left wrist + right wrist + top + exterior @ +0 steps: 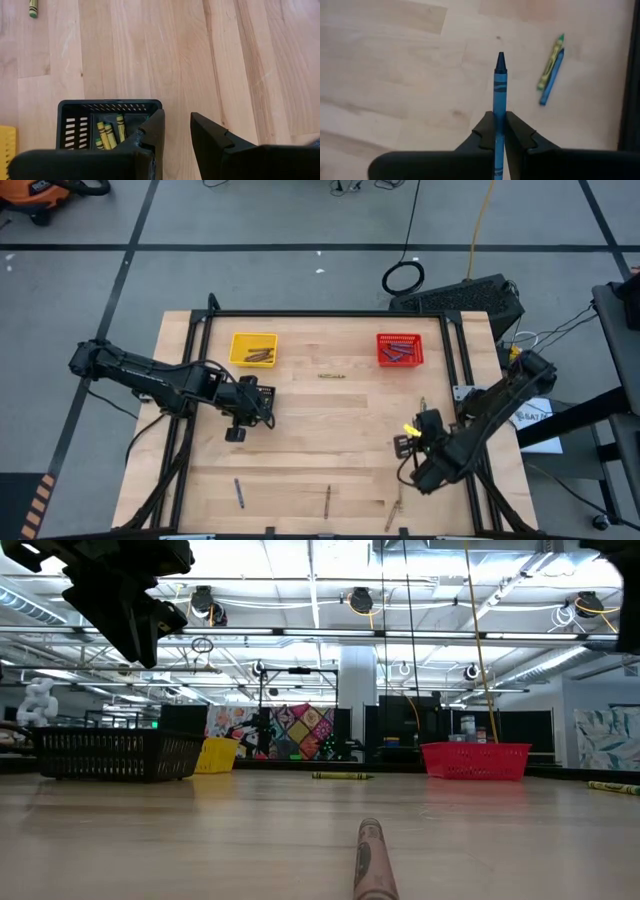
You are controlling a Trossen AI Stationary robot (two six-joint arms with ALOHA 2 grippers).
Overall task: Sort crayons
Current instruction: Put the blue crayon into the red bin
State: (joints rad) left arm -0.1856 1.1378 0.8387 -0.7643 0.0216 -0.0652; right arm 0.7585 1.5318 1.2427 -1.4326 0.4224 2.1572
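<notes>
Crayons lie scattered over the wooden tabletop point(330, 430), and the black basket point(80, 117) serves as the landmark. That basket sits at the tabletop's left side, and several yellow-green crayons point(106, 134) lie inside it. The left end effector point(175, 137) hangs right over the basket's rim, its fingers parted with a clear gap and nothing between them. Beyond the basket, toward the far edge, the yellow basket point(253, 348) holds a few brown crayons point(262, 354). Far to the right of that, the red basket point(400, 349) has bluish crayons in it. Between those two a single yellow-green crayon point(332, 376) lies on bare wood. Well to the right of the black basket, the right end effector point(499, 131) is closed tight on a blue crayon point(499, 82), which sticks out straight past the fingertips, point forward. Just past it a green crayon point(550, 62) and another blue crayon point(552, 76) lie side by side, touching. Along the near edge, well apart from the black basket, four more crayons rest: a bluish-grey one point(238, 492), a brown one point(327, 500) and two tan ones point(396, 513).
</notes>
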